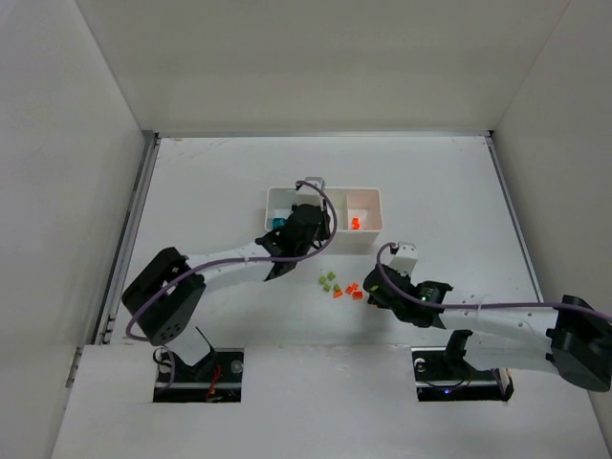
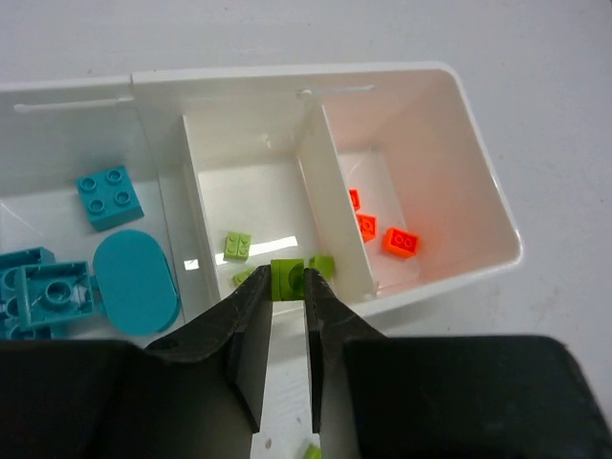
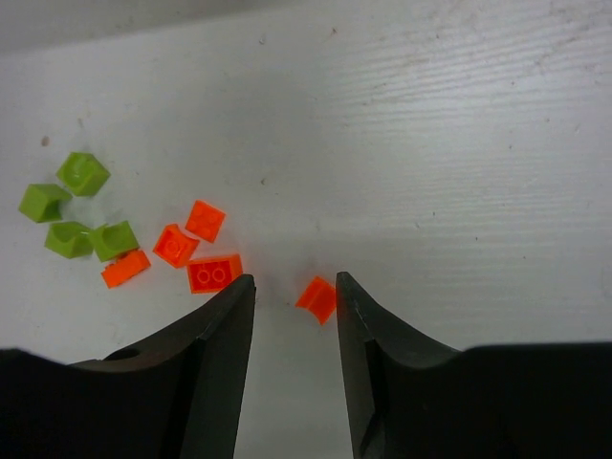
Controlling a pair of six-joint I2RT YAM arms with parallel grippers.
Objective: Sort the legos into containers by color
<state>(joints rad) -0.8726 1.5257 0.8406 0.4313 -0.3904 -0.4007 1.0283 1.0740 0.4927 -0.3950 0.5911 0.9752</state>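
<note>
**Two grippers at work, two small ways to lose a brick**

Tray [image 1: 371, 203] sits mid-table with three compartments: teal bricks [image 2: 110, 196] on one side, green in the middle, orange bricks [image 2: 400, 241] on the other.

Left gripper [image 2: 287, 289] is pinched tight on a lime brick [image 2: 286, 278], low over the middle compartment's near wall. Risk: let go here, the brick may clip that wall or the divider [image 2: 330, 210] and hop out, or land among the orange.

Right gripper [image 3: 295, 287] has its jaws partly apart and holds nothing. It brackets a loose orange brick [image 3: 316, 298] lying just beside one finger. Risk: an off-centre close could flick it away.

Overhead view gives both arms and the loose pile [image 1: 339, 285] near the tray. Only the wrist views show the grip and the middle compartment's contents.
</note>
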